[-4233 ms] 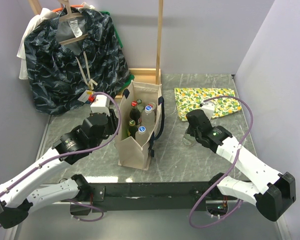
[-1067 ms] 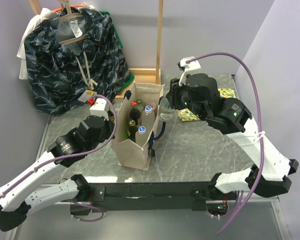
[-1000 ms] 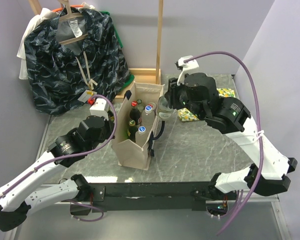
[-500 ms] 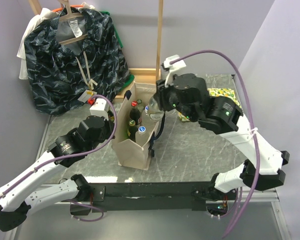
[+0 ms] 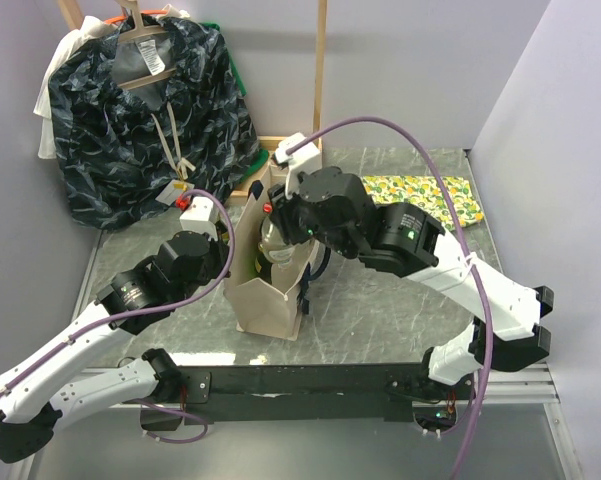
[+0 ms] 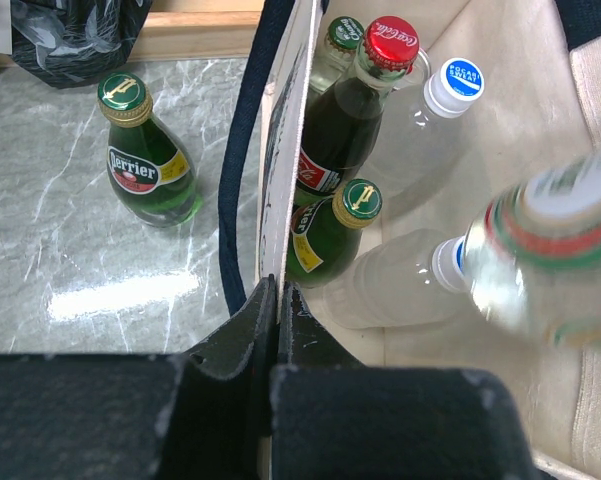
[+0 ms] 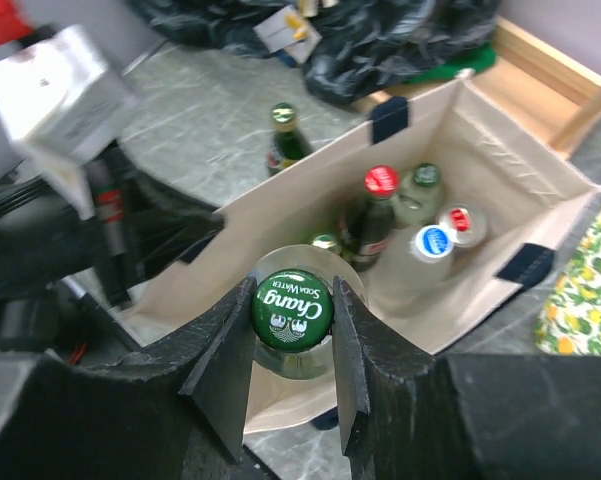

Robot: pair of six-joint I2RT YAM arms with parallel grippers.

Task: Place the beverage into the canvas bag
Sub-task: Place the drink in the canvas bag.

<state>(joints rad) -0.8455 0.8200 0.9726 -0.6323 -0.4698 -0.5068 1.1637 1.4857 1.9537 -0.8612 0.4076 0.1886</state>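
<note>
The canvas bag point(image 5: 268, 300) stands open in the middle of the table, beige with dark straps. My left gripper point(image 6: 277, 292) is shut on the rim of the bag's left wall point(image 6: 285, 180) and shows in the top view point(image 5: 228, 252). My right gripper point(image 7: 292, 312) is shut on the neck of a clear Chang soda water bottle point(image 7: 292, 300) with a green cap. It holds the bottle tilted over the bag's opening point(image 5: 271, 238). The bottle shows blurred at the right of the left wrist view point(image 6: 555, 250). Several bottles stand inside, among them a red-capped cola point(image 6: 390, 45).
A green Perrier bottle point(image 6: 140, 150) stands on the table just left of the bag. A dark patterned garment point(image 5: 150, 110) hangs at the back left beside a wooden frame point(image 5: 320, 80). A yellow-green patterned cloth point(image 5: 420, 195) lies at the back right.
My right arm has lifted the soda water bottle from the table's right side and carried it left to above the bag's opening. My left gripper has closed on the bag's rim.
</note>
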